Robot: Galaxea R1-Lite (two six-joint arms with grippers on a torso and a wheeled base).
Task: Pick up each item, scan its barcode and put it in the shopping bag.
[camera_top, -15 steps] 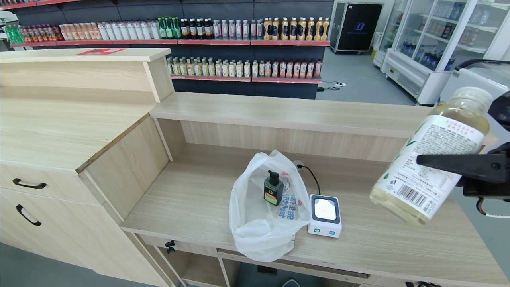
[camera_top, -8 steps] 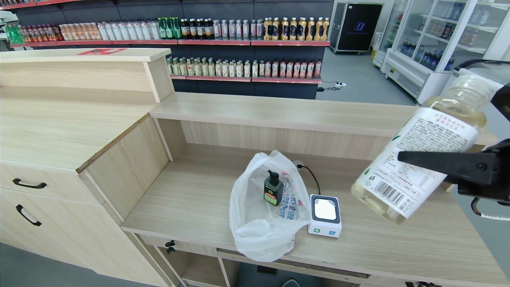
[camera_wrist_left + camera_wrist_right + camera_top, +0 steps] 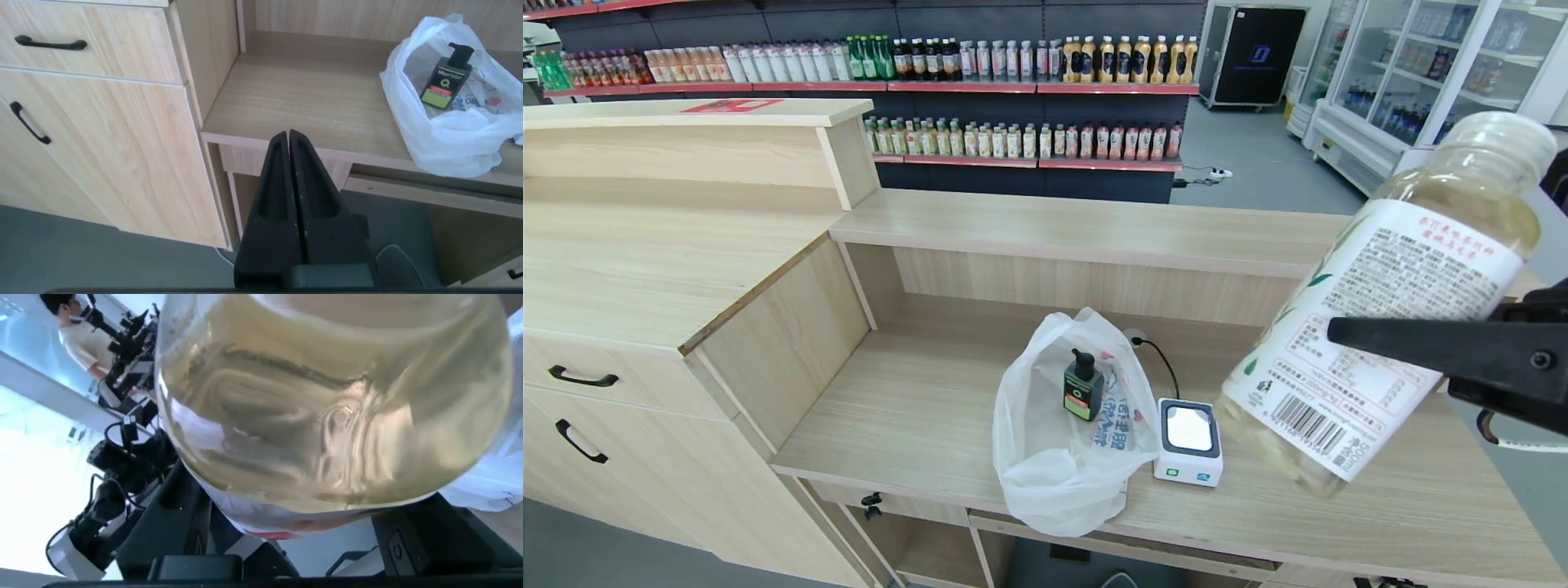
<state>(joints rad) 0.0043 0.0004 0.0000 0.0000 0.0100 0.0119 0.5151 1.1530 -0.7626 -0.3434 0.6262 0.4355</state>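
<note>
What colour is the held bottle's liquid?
Pale yellow; the bottle shows it best in the right wrist view.

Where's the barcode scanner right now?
In the head view, the barcode scanner sits on the wooden counter, directly beside the white shopping bag on its right, below and left of the drink bottle held aloft.

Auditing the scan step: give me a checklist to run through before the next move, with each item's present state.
1. Grip: ok, right gripper is shut on the bottle.
2. Aim: not ok, the barcode faces the head camera, not the scanner.
3. Target: ok, nothing covers the scanner window.
4. Drop-off: ok, the bag is open, with a pump bottle upright inside.
5. Other arm: ok, left gripper is shut, raised, off the counter front.
</note>
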